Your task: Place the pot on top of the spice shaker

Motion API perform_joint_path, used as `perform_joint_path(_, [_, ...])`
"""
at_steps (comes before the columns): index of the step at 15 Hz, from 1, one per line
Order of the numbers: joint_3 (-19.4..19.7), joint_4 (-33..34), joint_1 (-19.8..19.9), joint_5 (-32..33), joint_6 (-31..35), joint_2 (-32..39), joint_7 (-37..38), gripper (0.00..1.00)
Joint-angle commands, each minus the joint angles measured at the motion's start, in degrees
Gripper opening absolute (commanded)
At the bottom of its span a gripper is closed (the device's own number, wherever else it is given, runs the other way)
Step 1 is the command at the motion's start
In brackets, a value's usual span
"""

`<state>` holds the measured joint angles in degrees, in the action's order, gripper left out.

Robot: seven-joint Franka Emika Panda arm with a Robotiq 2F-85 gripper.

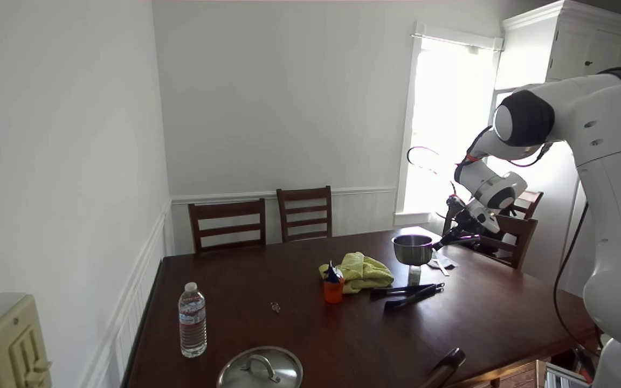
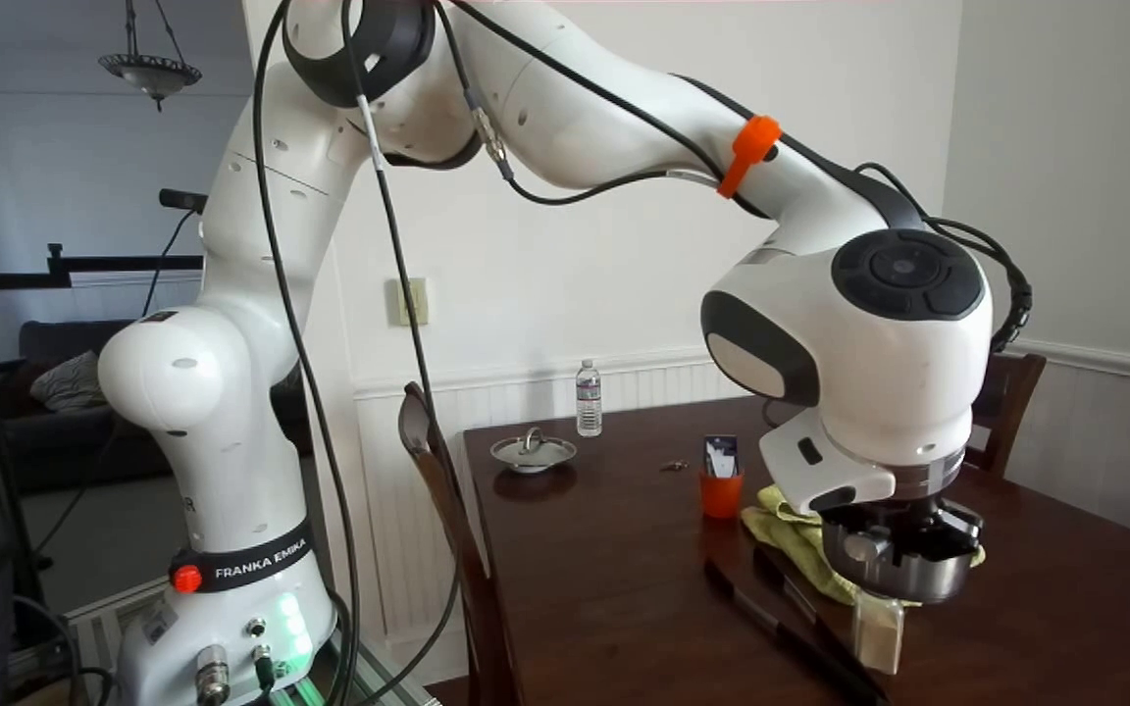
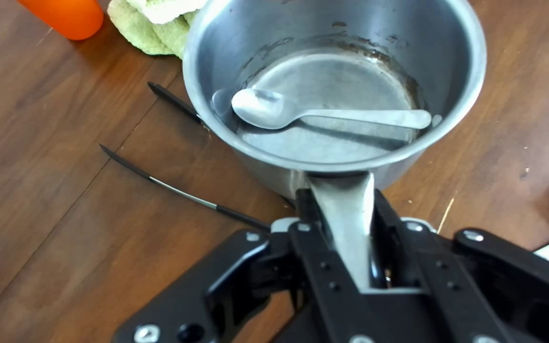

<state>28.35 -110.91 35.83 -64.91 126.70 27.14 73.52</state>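
pot (image 1: pixel 413 254): out ahead of the jaws, its rim close to level, over the shaker (image 2: pixel 879 642); the step in hand looks to be settling it there.
jaws: closed on the pot's handle (image 3: pixel 349 228), pinching it from both flanks near where it meets the pot; best not loosened before the weight is fully borne from below.
shaker: looks upright, ahead of the jaws and lower than them; whether its top touches the pot's underside cannot be told. so narrow a stand calls for a slow, straight descent with no sideways shove, which could tip it.
pot's middle: in an exterior view the shaker stands slightly off it, so the centring deserves a check before weight goes on.
handle: its weight lies on the jaws' side, so the pot will probably want to dip back toward them when freed; a gradual release, with an eye on the rim, suits best.
spoon (image 3: pixel 329 113): lying in the pot, crosswise ahead of the jaws; a jolt could slide it and upset the balance.
tongs (image 2: pixel 810 649): on the table (image 1: pixel 246 291), below the jaws and, in the wrist view, to their left; backing out along the handle should avoid them.
cloth (image 1: pixel 364 272) and cup (image 1: pixel 333 291): farther ahead and left of the jaws in the wrist view, likely no hindrance.
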Motion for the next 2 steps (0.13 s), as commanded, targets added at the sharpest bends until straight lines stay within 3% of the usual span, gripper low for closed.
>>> perform_joint_path(1, [-0.70,-0.01,0.62,0.45,0.18,-0.09,0.25,0.30])
perform_joint_path(2, [-0.71,-0.01,0.62,0.46,0.19,0.13,0.26,0.30])
